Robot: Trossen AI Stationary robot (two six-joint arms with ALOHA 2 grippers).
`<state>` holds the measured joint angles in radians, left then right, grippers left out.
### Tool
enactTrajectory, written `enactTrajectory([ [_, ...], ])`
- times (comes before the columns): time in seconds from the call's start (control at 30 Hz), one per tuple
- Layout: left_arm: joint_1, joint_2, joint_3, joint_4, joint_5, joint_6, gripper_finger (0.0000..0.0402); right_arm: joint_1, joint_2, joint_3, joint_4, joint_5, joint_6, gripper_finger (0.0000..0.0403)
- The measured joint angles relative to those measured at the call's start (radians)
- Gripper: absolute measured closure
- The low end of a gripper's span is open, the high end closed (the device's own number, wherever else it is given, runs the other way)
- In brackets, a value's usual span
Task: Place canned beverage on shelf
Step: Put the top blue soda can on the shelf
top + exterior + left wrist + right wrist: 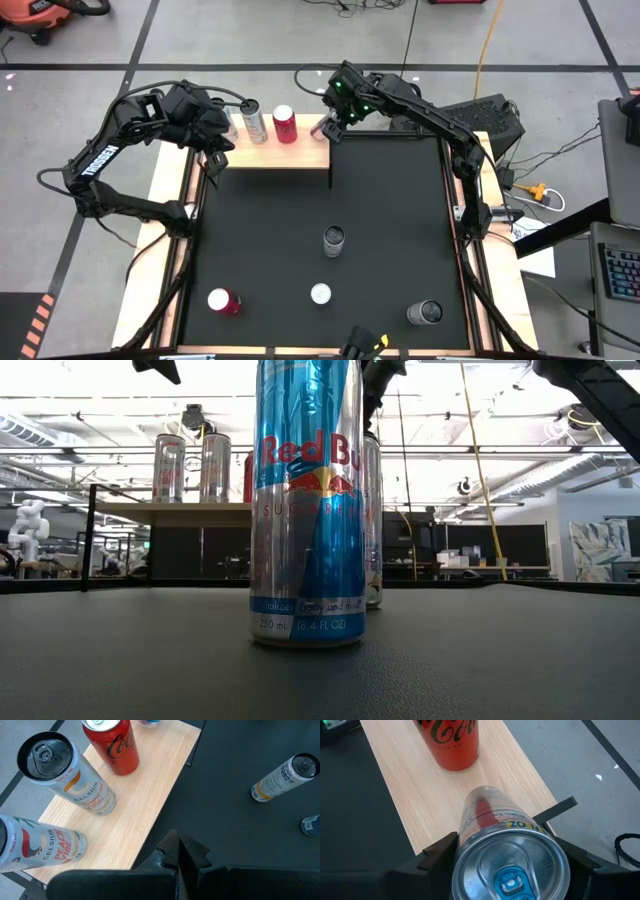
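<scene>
The shelf point(270, 155) is a light wooden platform at the table's far edge. On it stand two Celsius cans point(70, 775) and a red Coca-Cola can point(451, 742). My right gripper point(505, 865) is over the shelf's right end, shut on a silver can with a blue tab point(507, 865). Whether that can's lower end point(480, 795) stands on the wood, I cannot tell. My left gripper point(177, 855) hangs shut above the shelf's near left edge and touches nothing. My right gripper pinches the silver can between its two fingers point(437, 852), one on each side of the wall just below the top rim point(465, 845). The fingers slant down from the table's right. The can points down and away from the fingers toward the shelf top.
Several cans stand on the black mat point(390, 220): a grey one point(333, 240) mid-table, a Red Bull can point(305, 510) and a red one point(222, 300) near the front edge, and another point(425, 313) at the front right. Free room lies between them and the shelf.
</scene>
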<state>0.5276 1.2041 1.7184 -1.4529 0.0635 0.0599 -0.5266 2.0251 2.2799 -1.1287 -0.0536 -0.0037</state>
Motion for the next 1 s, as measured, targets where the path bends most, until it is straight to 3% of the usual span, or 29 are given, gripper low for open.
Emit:
enactTrajectory([
  [1.0, 0.000, 0.000, 0.000, 0.000, 0.000, 0.000, 0.0401, 0.000, 0.029, 0.000, 0.036, -0.001, 0.033, 0.0164],
])
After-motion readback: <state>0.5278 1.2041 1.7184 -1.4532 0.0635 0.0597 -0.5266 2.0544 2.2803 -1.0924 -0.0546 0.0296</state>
